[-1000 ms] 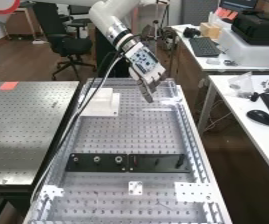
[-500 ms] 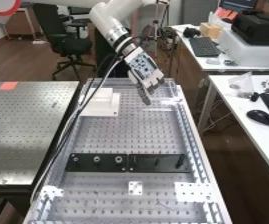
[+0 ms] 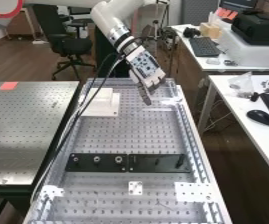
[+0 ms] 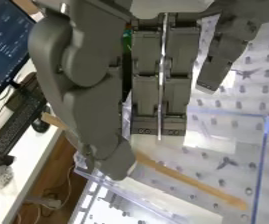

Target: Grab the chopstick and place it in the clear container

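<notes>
Grab approx. done: I've the wooden chopstick pinched in my hand's curled fingers, tip nr. clear container; placing & release TBD.

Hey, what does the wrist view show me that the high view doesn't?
Wrist view: the slim tan wooden chopstick in the dark grey robot hand, and the clear plastic container's bluish edge.

High view: the black office chair, two flat black plates and an orange-red square sticker.

Both: the hand, the black computer mouse and the perforated metal table.
</notes>
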`<state>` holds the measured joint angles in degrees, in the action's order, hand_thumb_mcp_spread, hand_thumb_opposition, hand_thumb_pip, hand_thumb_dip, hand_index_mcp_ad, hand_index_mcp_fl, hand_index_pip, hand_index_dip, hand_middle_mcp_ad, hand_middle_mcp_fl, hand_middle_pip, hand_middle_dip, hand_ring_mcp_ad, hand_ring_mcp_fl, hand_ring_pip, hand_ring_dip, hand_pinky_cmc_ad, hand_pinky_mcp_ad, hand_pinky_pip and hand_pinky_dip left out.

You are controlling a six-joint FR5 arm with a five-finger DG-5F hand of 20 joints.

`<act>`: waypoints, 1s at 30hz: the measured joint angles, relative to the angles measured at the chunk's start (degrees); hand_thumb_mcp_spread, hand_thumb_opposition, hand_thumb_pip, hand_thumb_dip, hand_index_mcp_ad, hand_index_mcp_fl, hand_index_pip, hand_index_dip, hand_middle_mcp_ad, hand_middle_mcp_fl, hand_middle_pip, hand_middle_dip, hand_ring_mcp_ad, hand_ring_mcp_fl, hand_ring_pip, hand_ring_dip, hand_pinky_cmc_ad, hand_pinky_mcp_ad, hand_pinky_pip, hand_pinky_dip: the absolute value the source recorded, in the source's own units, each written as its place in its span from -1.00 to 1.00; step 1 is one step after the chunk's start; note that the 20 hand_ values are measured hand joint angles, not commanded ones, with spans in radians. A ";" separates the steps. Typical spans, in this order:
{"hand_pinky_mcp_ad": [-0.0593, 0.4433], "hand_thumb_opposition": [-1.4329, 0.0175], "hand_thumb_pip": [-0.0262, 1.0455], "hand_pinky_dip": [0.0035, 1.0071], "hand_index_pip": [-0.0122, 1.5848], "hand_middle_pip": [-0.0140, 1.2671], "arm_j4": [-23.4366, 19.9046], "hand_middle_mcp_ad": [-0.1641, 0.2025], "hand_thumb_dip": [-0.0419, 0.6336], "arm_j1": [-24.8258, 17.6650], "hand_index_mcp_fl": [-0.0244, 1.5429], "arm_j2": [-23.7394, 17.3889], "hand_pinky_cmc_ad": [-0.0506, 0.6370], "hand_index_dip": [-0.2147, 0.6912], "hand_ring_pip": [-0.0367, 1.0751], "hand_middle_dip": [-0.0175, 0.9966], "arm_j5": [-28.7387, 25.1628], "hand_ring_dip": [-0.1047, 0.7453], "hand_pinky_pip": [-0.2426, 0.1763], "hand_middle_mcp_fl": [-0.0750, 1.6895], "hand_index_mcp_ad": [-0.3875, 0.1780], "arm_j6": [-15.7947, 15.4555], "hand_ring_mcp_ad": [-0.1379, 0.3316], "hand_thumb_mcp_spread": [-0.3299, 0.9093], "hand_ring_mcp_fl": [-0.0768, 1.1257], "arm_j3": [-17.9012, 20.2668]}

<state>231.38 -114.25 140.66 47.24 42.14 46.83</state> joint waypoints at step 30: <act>0.39 -0.60 0.04 0.06 0.32 0.05 0.16 0.26 0.00 1.09 0.20 0.14 0.32 -0.19 -0.65 0.33 0.93 0.36 0.40 0.27 0.00 -2.04 -0.26 0.48 0.68 0.08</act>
<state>231.54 -113.15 140.80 48.17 40.10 46.91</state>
